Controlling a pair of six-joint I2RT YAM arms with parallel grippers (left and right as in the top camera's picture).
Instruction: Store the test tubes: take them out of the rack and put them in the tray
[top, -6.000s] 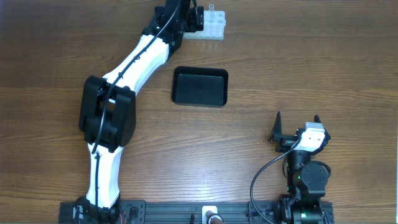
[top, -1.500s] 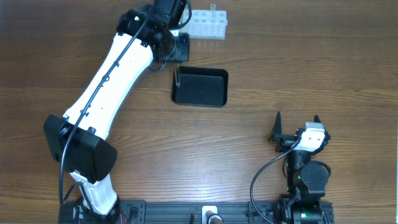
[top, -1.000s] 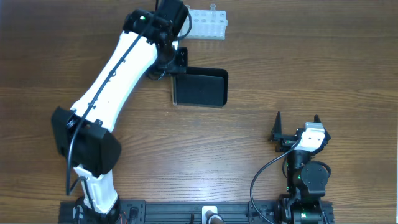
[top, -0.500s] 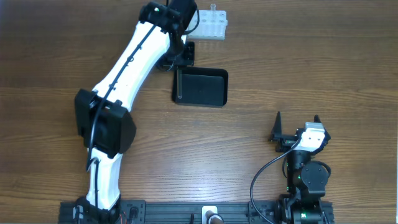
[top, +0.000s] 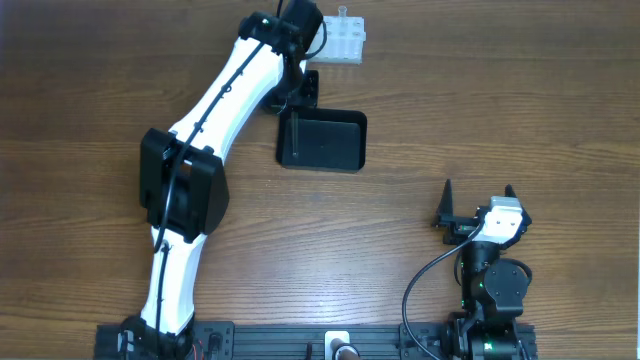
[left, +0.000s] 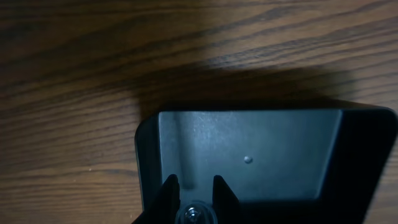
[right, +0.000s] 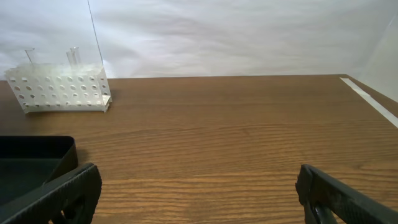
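The black tray (top: 335, 145) lies mid-table, and its floor (left: 273, 149) shows below my left gripper. The white rack (top: 340, 40) stands at the far edge with a tube (top: 341, 12) upright in it. From the right wrist, the rack (right: 59, 87) holds two upright tubes (right: 73, 57). My left gripper (top: 303, 93) hangs over the tray's left end, shut on a clear test tube (left: 194, 214) held upright between the fingers (left: 169, 186). The tube (top: 296, 135) shows as a thin line inside the tray's left wall. My right gripper (top: 478, 192) rests open near the right base.
The left arm's white links (top: 225, 100) stretch diagonally across the left half of the table. Bare wooden tabletop (top: 500, 90) lies right of the tray and rack. The tray's corner (right: 37, 155) sits well to the left of the right gripper's left finger.
My left gripper came away from the rack with a tube, swung out to the left, then moved right to the tray's left end. The right arm stayed still.
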